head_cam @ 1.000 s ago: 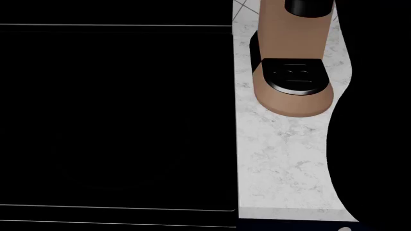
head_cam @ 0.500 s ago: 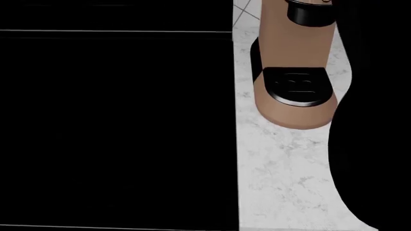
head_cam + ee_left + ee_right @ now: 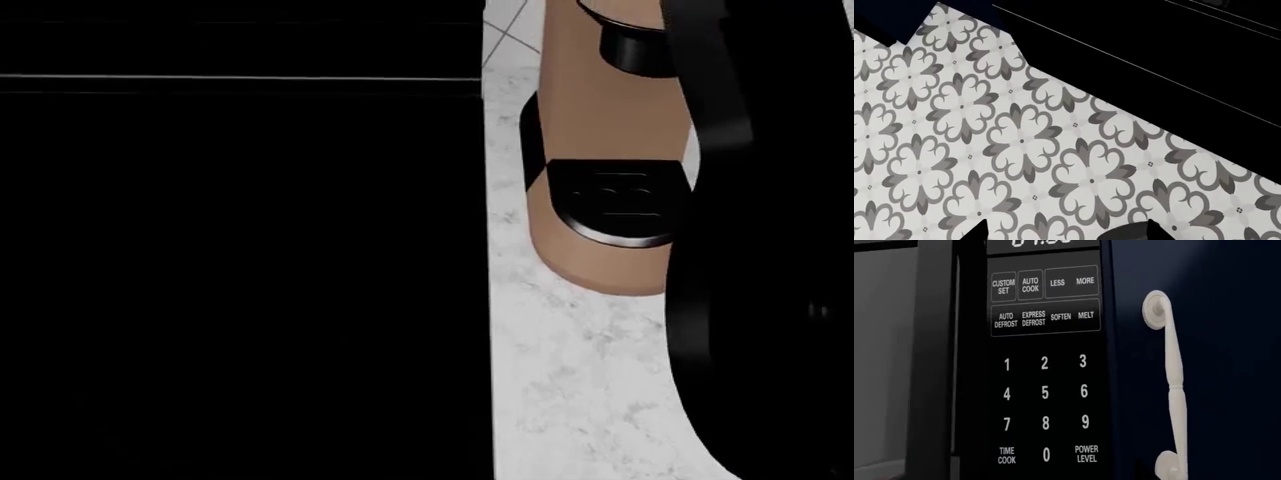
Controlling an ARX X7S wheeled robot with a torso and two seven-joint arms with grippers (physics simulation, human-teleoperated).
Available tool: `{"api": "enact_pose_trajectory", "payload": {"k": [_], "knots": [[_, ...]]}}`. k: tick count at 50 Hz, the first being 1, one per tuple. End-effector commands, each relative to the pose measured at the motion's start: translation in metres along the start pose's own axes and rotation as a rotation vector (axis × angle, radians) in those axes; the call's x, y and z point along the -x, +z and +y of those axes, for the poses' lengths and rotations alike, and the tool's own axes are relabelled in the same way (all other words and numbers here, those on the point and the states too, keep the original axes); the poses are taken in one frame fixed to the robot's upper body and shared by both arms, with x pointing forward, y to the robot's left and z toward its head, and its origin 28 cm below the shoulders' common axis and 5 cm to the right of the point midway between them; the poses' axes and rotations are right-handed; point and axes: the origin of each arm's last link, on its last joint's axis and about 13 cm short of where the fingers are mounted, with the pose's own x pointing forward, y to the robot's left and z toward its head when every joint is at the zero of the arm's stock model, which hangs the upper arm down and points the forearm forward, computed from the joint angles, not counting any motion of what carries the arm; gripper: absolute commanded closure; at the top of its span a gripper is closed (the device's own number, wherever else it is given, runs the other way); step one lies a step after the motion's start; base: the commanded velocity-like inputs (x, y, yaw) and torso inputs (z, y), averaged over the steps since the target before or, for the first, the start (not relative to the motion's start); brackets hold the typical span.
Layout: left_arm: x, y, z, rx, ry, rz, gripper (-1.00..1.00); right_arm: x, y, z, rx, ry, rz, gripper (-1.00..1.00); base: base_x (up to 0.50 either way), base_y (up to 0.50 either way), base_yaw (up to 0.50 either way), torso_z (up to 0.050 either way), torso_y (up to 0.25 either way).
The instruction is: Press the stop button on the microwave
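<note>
The microwave's black control panel [image 3: 1044,365] fills the right wrist view, close up. It shows a number keypad, function keys such as AUTO COOK [image 3: 1030,285], and TIME COOK and POWER LEVEL in the lowest visible row. No stop button is in view. The microwave door glass [image 3: 887,360] is beside the panel. My right gripper's fingers do not show in any view; only the dark right arm [image 3: 761,250] shows in the head view. My left gripper [image 3: 1062,232] hangs open over patterned floor tiles [image 3: 1021,145], and only its two dark fingertips [image 3: 977,232] show.
A dark blue cabinet with a white handle [image 3: 1173,385] stands next to the microwave panel. In the head view, a tan coffee machine [image 3: 601,200] sits on the white marble counter [image 3: 574,380]. A large black surface [image 3: 240,280] fills the left.
The head view has shifted, so the coffee machine sits lower in frame. My dark right arm has come further in and now covers the machine's right side and more of the counter.
</note>
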Motion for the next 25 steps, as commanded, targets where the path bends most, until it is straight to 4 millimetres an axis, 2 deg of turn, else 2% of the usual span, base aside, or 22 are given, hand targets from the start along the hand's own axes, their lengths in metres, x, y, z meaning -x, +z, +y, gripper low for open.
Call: {"api": "enact_pose_trajectory", "payload": {"k": [1, 8, 14, 24, 25], "knots": [[0.001, -0.001, 0.000, 0.000, 0.001, 0.005, -1.00, 0.002, 0.005, 0.002, -0.006, 0.006, -0.024, -1.00, 0.00, 0.00, 0.00, 0.050, 0.020], [0.001, -0.001, 0.000, 0.000, 0.001, 0.005, -1.00, 0.004, 0.008, 0.004, -0.008, 0.013, -0.025, -1.00, 0.03, 0.00, 0.00, 0.050, 0.021], [0.001, -0.001, 0.000, 0.000, 0.001, 0.005, -1.00, 0.005, 0.008, 0.006, 0.005, 0.020, -0.029, -1.00, 0.47, -0.02, 0.00, 0.050, 0.021], [0.001, -0.001, 0.000, 0.000, 0.001, 0.005, -1.00, 0.008, 0.012, 0.008, 0.008, 0.032, -0.047, -1.00, 0.00, 0.00, 0.00, 0.050, 0.021], [0.001, -0.001, 0.000, 0.000, 0.001, 0.005, -1.00, 0.008, 0.015, 0.009, 0.005, 0.042, -0.092, -1.00, 0.00, 0.00, 0.00, 0.050, 0.021]]}}
